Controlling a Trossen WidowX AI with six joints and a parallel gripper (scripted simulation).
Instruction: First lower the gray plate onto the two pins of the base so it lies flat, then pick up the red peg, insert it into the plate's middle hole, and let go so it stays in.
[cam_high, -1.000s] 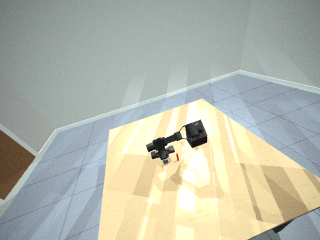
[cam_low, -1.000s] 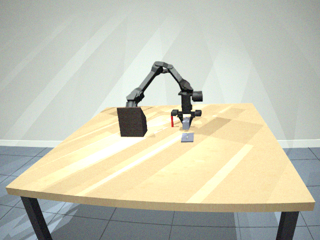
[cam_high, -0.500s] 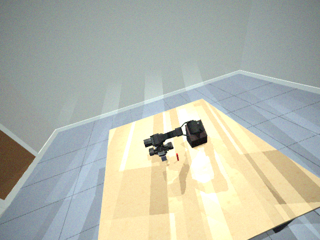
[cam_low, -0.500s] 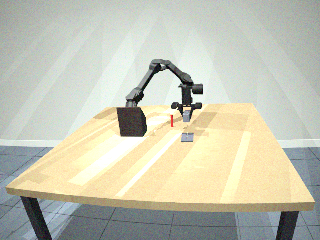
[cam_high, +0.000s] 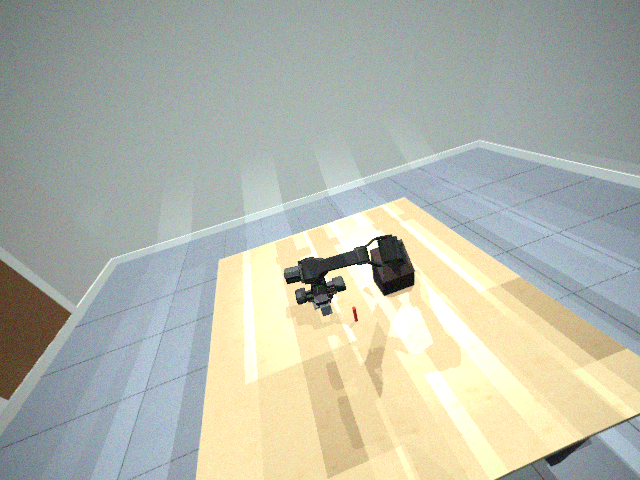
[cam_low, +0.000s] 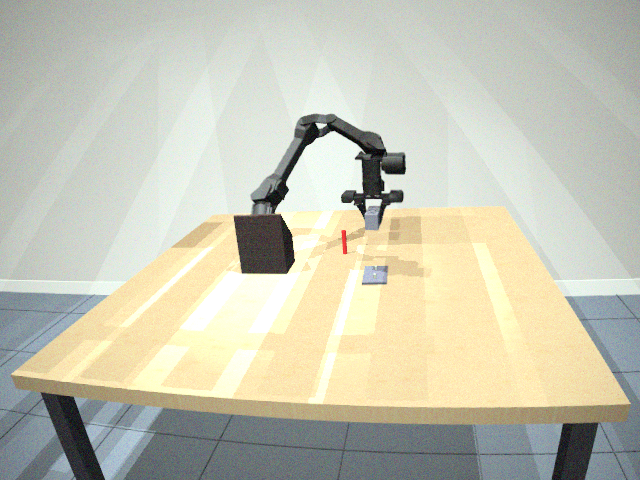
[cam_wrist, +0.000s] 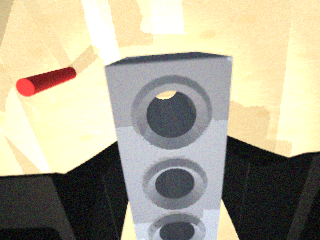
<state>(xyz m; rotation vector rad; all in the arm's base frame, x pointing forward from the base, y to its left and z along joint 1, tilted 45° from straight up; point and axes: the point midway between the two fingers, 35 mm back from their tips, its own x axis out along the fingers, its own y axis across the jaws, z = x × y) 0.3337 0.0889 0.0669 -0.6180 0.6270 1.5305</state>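
Observation:
My gripper (cam_high: 322, 301) (cam_low: 372, 215) (cam_wrist: 167, 136) is shut on the gray plate (cam_high: 326, 310) (cam_low: 371, 223) (cam_wrist: 170, 70), a block with three round holes in a row. It holds the plate in the air, well above the table. The gray base (cam_low: 381, 279) lies flat on the table in the exterior view, lower in that view than the plate, with its two small pins showing. The plate is apart from the pins. The red peg (cam_high: 355, 314) (cam_low: 344, 242) (cam_wrist: 50, 81) stands upright on the table, to the left of the plate in the exterior view and the wrist view.
The wooden table (cam_high: 279, 413) (cam_low: 439, 351) carries the arm's dark mounting block (cam_high: 394, 276) (cam_low: 261, 244), left of the peg in the exterior view. The peg stands between this block and the gripper. Bright light patches and shadows cross the table top.

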